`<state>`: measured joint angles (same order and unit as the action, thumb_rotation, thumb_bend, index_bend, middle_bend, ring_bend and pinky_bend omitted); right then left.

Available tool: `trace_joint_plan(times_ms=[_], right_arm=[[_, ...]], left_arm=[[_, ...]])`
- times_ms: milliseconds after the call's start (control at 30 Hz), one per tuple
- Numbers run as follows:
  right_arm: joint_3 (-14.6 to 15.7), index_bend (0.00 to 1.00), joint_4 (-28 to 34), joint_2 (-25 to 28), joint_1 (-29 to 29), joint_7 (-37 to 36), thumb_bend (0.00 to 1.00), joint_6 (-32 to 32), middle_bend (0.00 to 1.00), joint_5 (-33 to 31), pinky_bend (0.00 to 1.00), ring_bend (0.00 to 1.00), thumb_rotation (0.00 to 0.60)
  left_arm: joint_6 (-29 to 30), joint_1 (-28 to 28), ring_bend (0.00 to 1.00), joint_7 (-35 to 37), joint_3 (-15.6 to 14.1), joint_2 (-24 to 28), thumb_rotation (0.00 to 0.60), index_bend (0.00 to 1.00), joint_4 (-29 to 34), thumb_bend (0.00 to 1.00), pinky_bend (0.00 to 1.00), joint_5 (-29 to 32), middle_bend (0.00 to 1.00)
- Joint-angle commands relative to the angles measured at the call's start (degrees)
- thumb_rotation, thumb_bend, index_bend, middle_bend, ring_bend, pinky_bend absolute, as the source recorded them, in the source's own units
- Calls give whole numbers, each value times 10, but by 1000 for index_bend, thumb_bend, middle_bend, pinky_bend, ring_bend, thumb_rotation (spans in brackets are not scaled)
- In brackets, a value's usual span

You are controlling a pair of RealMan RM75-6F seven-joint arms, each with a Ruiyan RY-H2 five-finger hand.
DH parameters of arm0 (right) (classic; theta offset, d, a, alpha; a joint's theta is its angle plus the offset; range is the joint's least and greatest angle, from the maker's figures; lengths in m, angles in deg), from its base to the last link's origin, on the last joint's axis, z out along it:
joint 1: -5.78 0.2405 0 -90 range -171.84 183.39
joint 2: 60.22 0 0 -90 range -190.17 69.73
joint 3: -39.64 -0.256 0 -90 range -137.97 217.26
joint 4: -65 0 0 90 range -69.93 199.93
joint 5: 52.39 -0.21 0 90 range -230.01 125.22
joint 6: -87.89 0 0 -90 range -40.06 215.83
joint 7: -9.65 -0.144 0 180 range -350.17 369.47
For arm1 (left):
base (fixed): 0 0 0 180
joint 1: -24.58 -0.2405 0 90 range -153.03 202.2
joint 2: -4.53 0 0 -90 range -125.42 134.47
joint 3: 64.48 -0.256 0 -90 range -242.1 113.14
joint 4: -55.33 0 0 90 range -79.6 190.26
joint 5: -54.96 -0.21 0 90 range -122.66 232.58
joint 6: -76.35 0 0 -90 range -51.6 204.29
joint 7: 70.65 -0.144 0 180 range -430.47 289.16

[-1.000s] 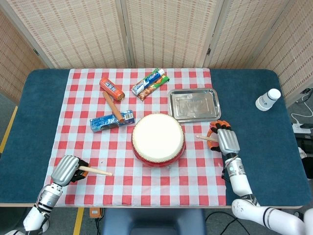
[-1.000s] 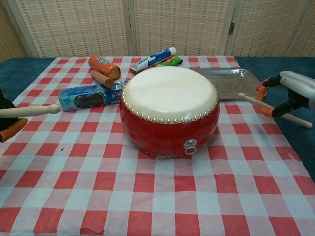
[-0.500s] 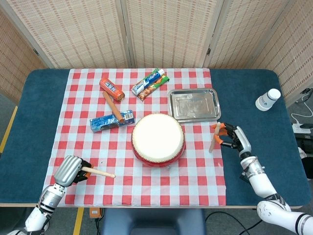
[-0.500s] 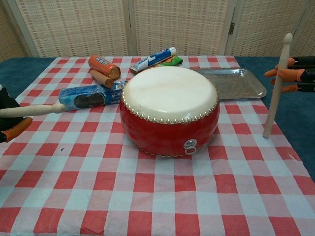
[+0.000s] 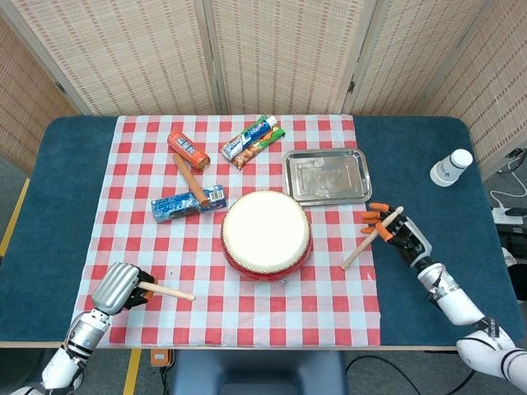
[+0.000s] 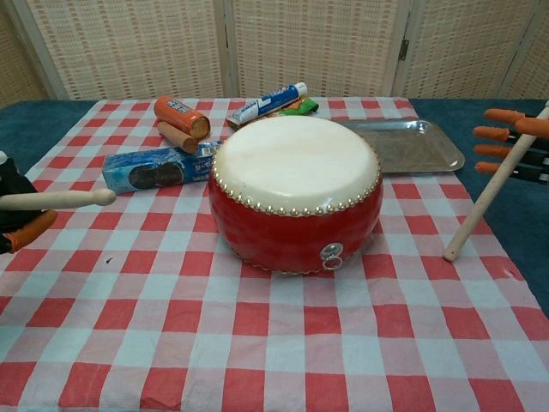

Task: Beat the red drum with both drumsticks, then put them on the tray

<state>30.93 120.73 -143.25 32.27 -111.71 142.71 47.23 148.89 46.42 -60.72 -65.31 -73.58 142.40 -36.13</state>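
At the near left edge of the counter, the left hand (image 5: 115, 285) grips a plain wooden drumstick (image 5: 169, 290) pointing right. Beyond lie a blue biscuit packet (image 5: 188, 202), an orange tube (image 5: 188, 149), a toothpaste tube and a green snack packet. The round red drum with a cream skin (image 5: 266, 232) sits centre, a shiny metal tray (image 5: 325, 175) just behind-right. The right hand (image 5: 397, 234) holds a second tilted wooden drumstick (image 5: 372, 239), other fingers spread.
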Motion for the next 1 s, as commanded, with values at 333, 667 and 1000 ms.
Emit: trace_joint_plan(times_ms=[333, 667, 1000], right_arm=[[121, 323, -184, -95, 39, -86, 245, 169, 353, 61, 395, 324, 600], [148, 454, -138, -99, 56, -9, 179, 139, 440, 36, 453, 395, 600], [172, 653, -121, -114, 77, 51, 13, 98, 566, 21, 512, 489, 600]], left_arm=[[-3, -1, 1000, 2, -3, -1, 600, 1000, 2, 616, 1000, -1, 1000], [-3, -1, 1000, 5, -4, 0, 600, 1000, -1, 616, 1000, -2, 1000], [-4, -1, 1000, 11, -6, -3, 600, 1000, -7, 616, 1000, -1, 1000]])
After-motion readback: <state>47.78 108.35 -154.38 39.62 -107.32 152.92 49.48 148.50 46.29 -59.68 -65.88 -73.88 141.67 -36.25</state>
